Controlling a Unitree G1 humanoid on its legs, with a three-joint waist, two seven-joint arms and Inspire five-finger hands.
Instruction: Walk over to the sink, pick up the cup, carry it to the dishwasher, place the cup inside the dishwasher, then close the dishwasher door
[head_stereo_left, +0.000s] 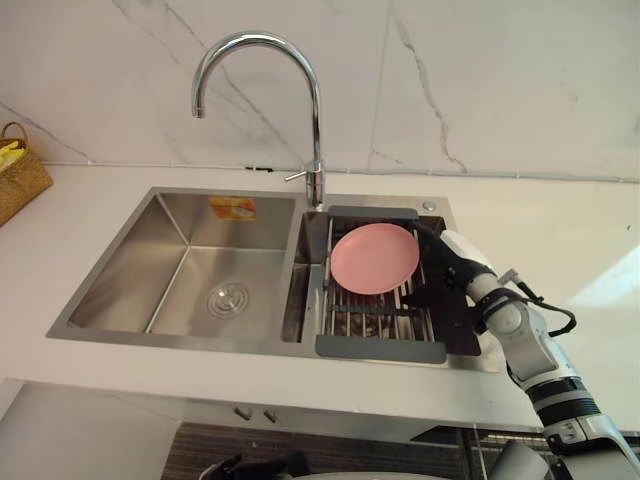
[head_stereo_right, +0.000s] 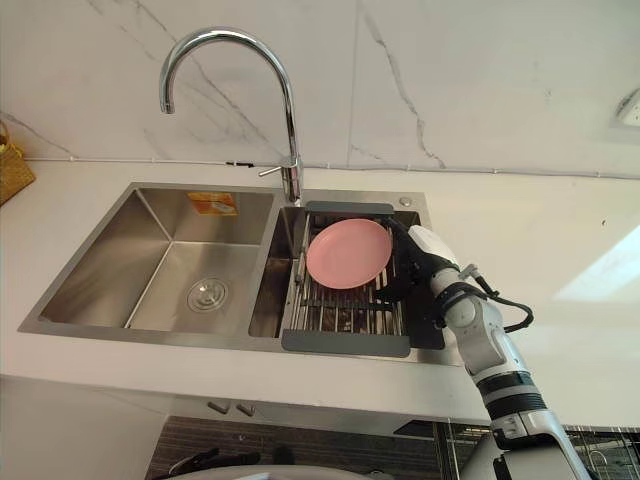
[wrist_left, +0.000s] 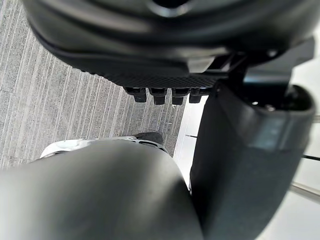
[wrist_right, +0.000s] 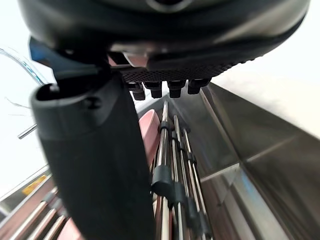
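Observation:
A steel double sink (head_stereo_left: 180, 235) is set into the white counter. Over its right basin lies a dark drying rack (head_stereo_left: 378, 348) with a pink plate (head_stereo_left: 373, 257) leaning in it. My right hand (head_stereo_left: 448, 272) reaches in over the rack's right side, just right of the plate, with dark fingers stretched towards the rack's bars. In the right wrist view the thumb (wrist_right: 95, 165) stands out beside the rack's metal rods (wrist_right: 167, 165) and the plate's pink edge (wrist_right: 149, 132); nothing sits in the hand. My left hand (wrist_left: 170, 30) hangs over grey floor, fingers relaxed and holding nothing.
A tall chrome faucet (head_stereo_left: 315, 130) rises behind the sink's divider. The left basin has a drain (head_stereo_left: 227, 298) at its bottom. A wicker basket (head_stereo_left: 18, 178) stands on the counter at far left. White counter (head_stereo_left: 560, 240) spreads to the right, marble wall behind.

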